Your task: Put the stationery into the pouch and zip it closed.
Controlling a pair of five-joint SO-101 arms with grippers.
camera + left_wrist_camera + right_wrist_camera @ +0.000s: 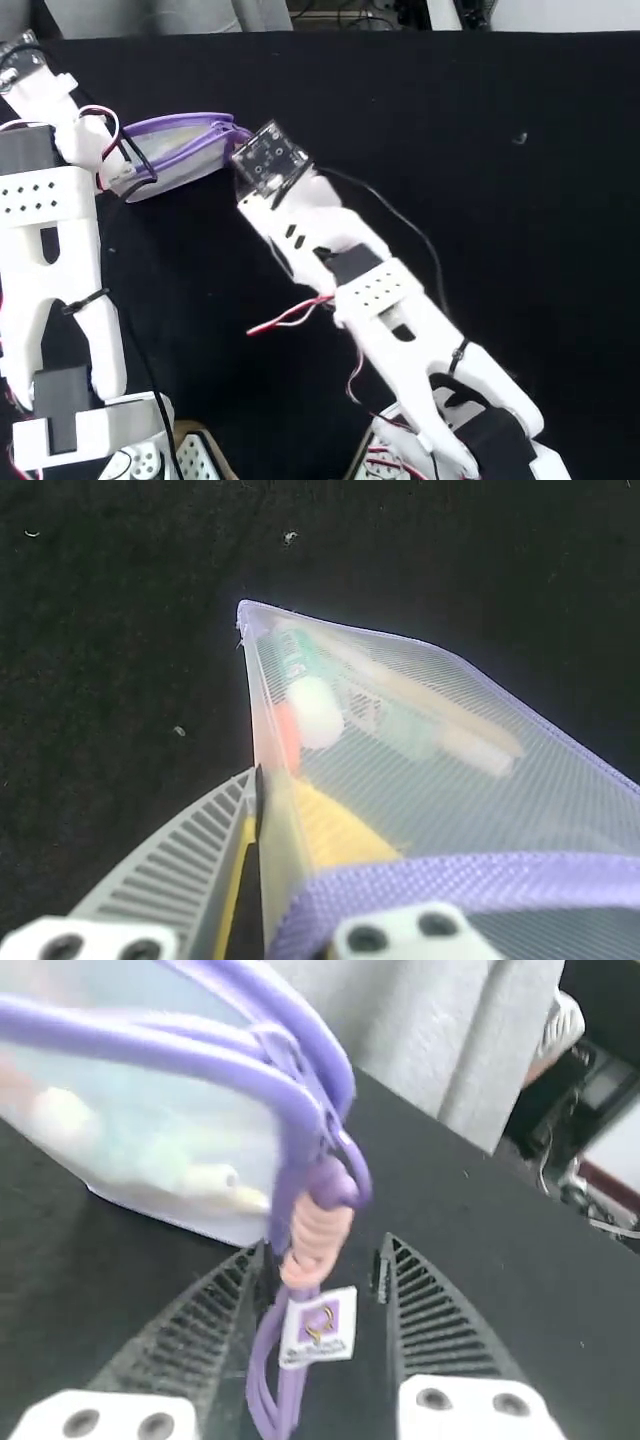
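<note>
So the pouch [180, 145] is at the upper left of the high view, over the black table [500, 180], stretched between both arms. Left gripper [125, 172] is clamped on one end, with the mesh wall pinched between its fingers. You can see the stationery [400, 715] inside through the mesh. Right gripper [320, 1250] is at the other end, jaws apart, with the zipper pull [315, 1230] and its little tag [318, 1330] hanging between them.
</note>
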